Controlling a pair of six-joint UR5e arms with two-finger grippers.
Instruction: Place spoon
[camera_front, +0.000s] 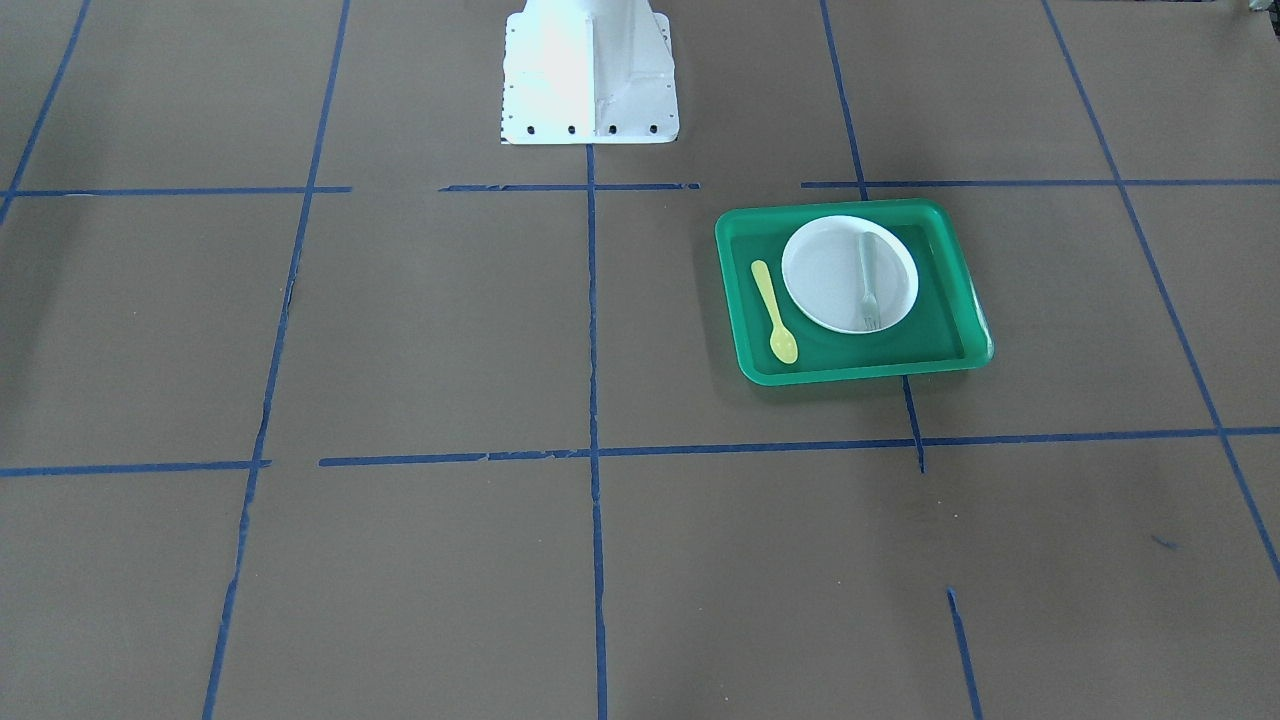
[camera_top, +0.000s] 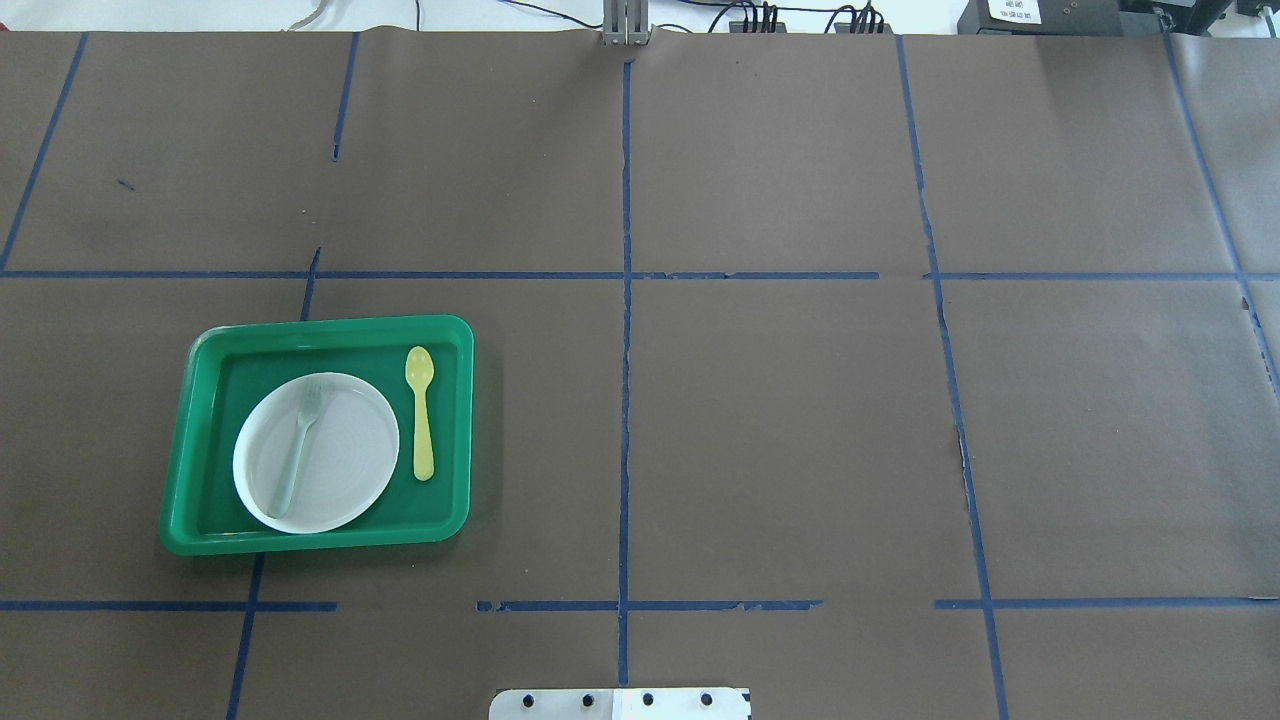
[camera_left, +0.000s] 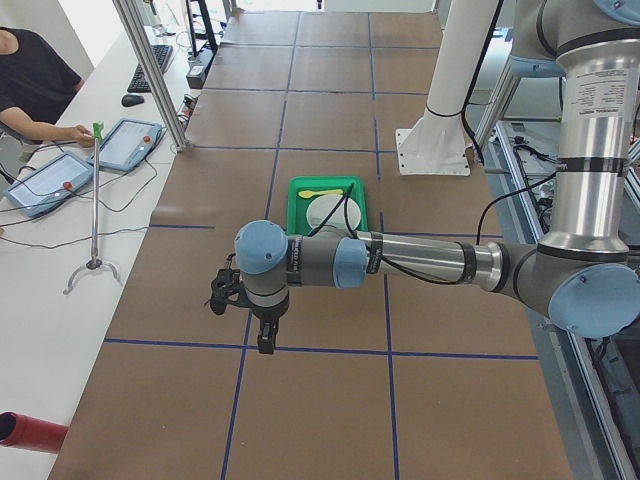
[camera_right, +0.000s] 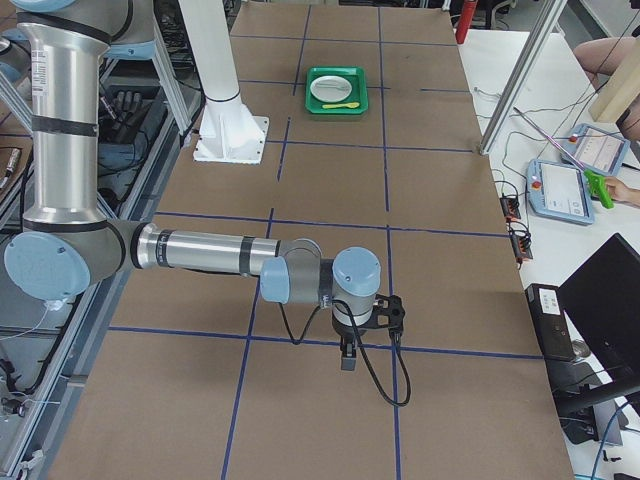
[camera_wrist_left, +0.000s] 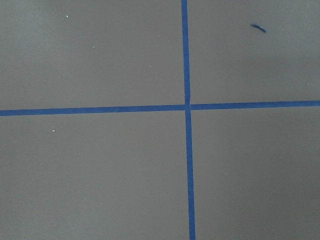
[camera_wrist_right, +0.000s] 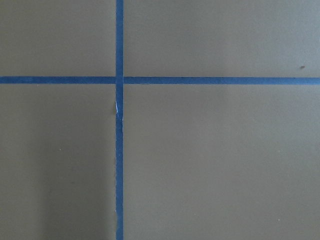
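Note:
The pale-yellow spoon (camera_front: 775, 312) lies flat on the floor of the green tray (camera_front: 850, 372), beside the white plate (camera_front: 830, 275), with its bowl pointing away from the robot. In the overhead view the spoon (camera_top: 421, 412) lies right of the plate (camera_top: 340, 460). A translucent grey fork (camera_top: 300, 440) rests on the plate. My left gripper (camera_left: 265, 345) hangs over bare table far from the tray. My right gripper (camera_right: 347, 358) hangs at the other end. Both show only in the side views, so I cannot tell whether they are open or shut.
The white robot base (camera_front: 590, 70) stands at the table's robot-side edge. Blue tape lines (camera_top: 625, 300) grid the brown table. Tablets (camera_left: 130, 142) and a seated person (camera_left: 30, 80) are at a side desk. Both wrist views show only table and tape.

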